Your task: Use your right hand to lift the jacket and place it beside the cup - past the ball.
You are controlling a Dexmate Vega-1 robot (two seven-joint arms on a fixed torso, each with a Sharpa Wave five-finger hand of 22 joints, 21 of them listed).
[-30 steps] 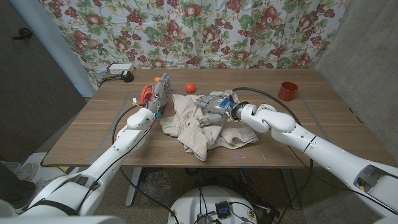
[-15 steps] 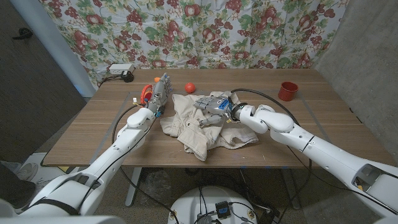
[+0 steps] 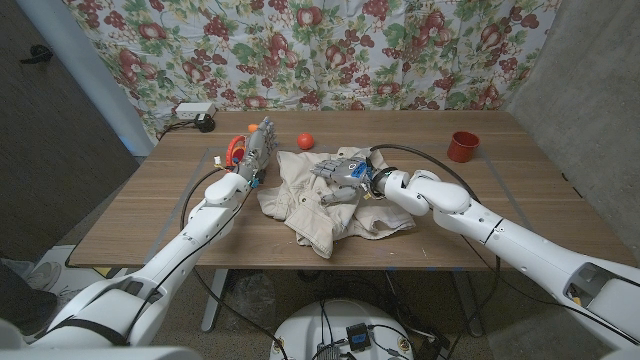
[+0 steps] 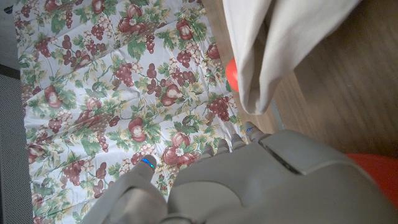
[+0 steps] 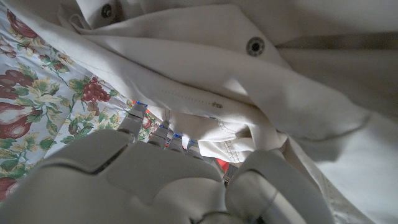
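The cream jacket [image 3: 322,203] lies crumpled in the middle of the table; it also shows in the wrist views [image 5: 261,81] [image 4: 273,43]. My right hand [image 3: 341,169] hovers over its far upper part, fingers reaching left across the cloth. In the right wrist view these fingers [image 5: 149,134] are stretched out, with fabric between them and the thumb. A red-orange ball [image 3: 306,139] sits just beyond the jacket's far edge. The red cup [image 3: 461,146] stands far right near the back. My left hand [image 3: 258,150] stands upright left of the jacket, holding nothing.
An orange object [image 3: 234,150] lies against the left hand, and a small orange piece [image 3: 250,128] sits behind it. A white power strip [image 3: 193,112] rests at the back left corner. The flowered curtain [image 3: 330,50] hangs behind the table. Bare wood [image 3: 420,150] lies between ball and cup.
My right hand has barely moved over the jacket's upper part. The jacket, ball, cup and left hand have stayed put.
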